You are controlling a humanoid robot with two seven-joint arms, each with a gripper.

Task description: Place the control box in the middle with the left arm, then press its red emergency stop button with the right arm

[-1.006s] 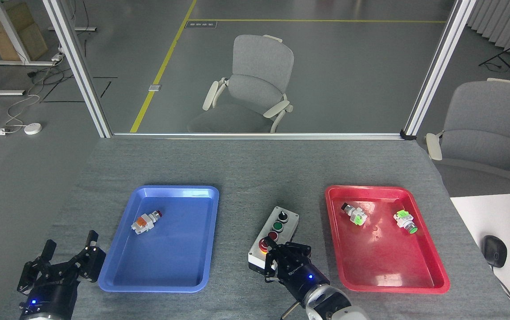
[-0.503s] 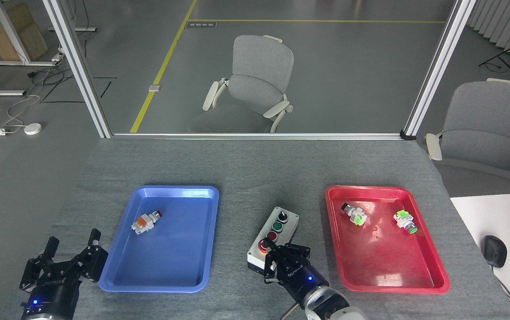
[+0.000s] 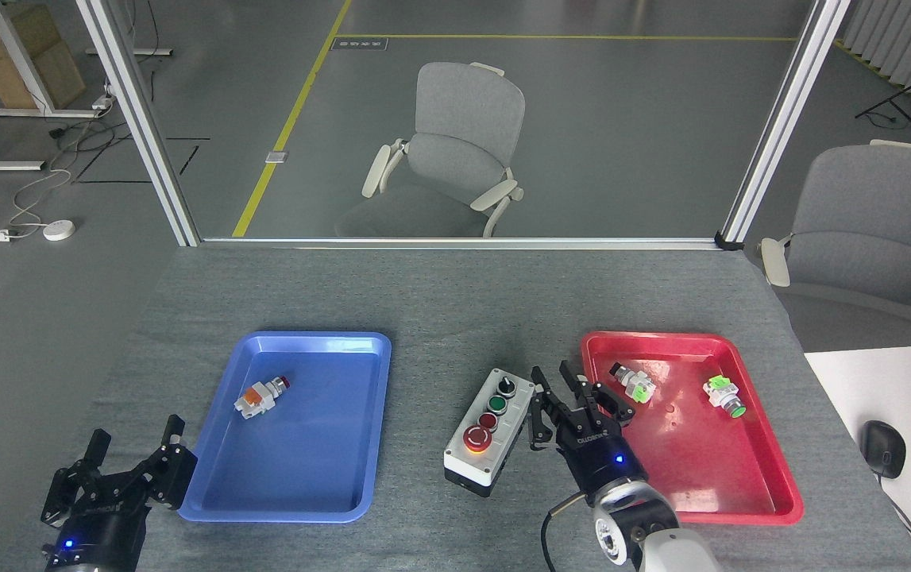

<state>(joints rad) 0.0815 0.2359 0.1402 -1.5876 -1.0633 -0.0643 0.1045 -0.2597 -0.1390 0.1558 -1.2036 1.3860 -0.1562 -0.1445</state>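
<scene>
The control box [image 3: 489, 435] lies on the bare grey tabletop [image 3: 439, 294] between the blue tray [image 3: 217, 469] and the red tray [image 3: 781, 492], tilted so its far end leans toward one o'clock. Along its pale face, from far end to near, run a black knob [image 3: 506, 385], a green button [image 3: 497, 403], a small red button [image 3: 488, 420] and the big stop button [image 3: 476, 438], fully in view with its yellow collar showing.

At the box's three o'clock, just beside its right edge, the right gripper [image 3: 574, 401] hangs with fingers spread and nothing between them; it is off the button, partly over the red tray's left rim. Whether the button is latched down cannot be told from here.

Well off at eight o'clock, past the blue tray's near-left corner, the left gripper [image 3: 131, 469] rests wide open and empty. The box appears already placed, so that arm has no call to move.

If the press remains to be done, it would go best with the right fingers drawn together, brought squarely over the centre of the mushroom head, and driven straight down; a push from the side risks sliding the unheld box across the felt. Two loose switches [image 3: 632, 382] [image 3: 723, 396] in the red tray and one switch [image 3: 259, 396] in the blue tray lie clear of that path.
</scene>
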